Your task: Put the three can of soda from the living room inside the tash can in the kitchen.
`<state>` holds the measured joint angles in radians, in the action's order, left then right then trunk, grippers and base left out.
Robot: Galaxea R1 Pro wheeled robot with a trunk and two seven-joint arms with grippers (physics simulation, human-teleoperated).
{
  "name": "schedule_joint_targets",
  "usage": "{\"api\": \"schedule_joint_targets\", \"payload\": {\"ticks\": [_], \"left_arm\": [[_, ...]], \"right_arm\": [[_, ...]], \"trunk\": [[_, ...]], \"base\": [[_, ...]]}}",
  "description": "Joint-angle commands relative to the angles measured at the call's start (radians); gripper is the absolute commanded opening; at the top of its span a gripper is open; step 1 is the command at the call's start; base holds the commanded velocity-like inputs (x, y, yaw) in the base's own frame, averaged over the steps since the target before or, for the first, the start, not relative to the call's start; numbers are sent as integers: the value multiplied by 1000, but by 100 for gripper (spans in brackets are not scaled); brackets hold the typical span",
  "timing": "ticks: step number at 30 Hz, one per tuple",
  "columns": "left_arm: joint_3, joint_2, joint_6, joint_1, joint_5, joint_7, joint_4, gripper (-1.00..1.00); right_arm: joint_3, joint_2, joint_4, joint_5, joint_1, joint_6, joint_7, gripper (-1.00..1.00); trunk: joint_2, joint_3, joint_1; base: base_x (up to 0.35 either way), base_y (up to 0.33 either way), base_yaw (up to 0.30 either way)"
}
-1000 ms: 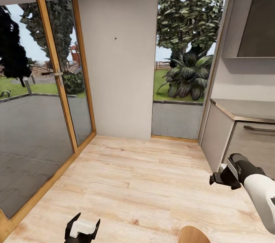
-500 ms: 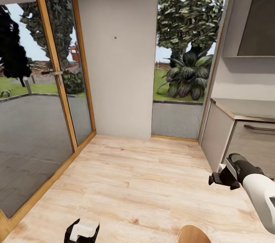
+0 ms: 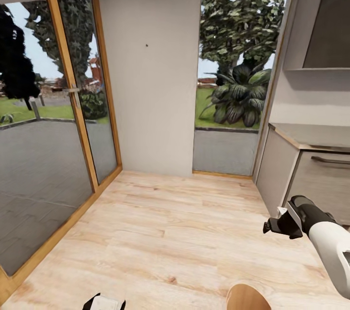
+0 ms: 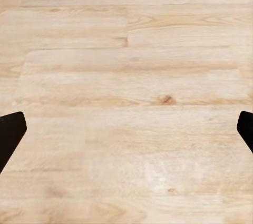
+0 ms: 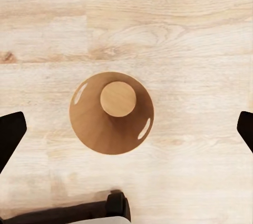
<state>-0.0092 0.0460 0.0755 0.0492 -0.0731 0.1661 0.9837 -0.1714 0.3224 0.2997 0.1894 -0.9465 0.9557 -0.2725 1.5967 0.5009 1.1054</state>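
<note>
Your right gripper (image 5: 126,129) is hanging wide apart over the bin (image 5: 111,113); the bin is holding nothing. Your left gripper (image 4: 126,129) is gaping too.

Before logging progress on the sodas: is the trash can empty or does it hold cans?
Empty. The right wrist view looks straight down into the upright trash can: only its bare wood-brown walls and round bottom show, no can inside.

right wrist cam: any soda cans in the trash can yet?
No. Looking straight down into the trash can, the wood-brown inside is bare down to its round bottom, and the right hand above it is open with nothing between its fingers.
</note>
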Motion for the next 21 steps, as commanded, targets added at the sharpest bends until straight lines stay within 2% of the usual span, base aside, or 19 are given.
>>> {"api": "schedule_joint_targets", "payload": {"ticks": [1,10,21], "left_arm": [[0,0,0,0,0,0,0,100],[-1,0,-2,0,0,1,0,100],[-2,1,-4,0,-1,2,-1,100]], "right_arm": [[0,1,0,0,0,-1,0,100],[-1,10,-5,5,1,-4,2,100],[-2,8,-7,4,2,-6,4,100]], "trunk": [[7,3,4],[70,31,38],[147,66,81]], "base": [[0,0,0],[0,0,0],[0,0,0]]}}
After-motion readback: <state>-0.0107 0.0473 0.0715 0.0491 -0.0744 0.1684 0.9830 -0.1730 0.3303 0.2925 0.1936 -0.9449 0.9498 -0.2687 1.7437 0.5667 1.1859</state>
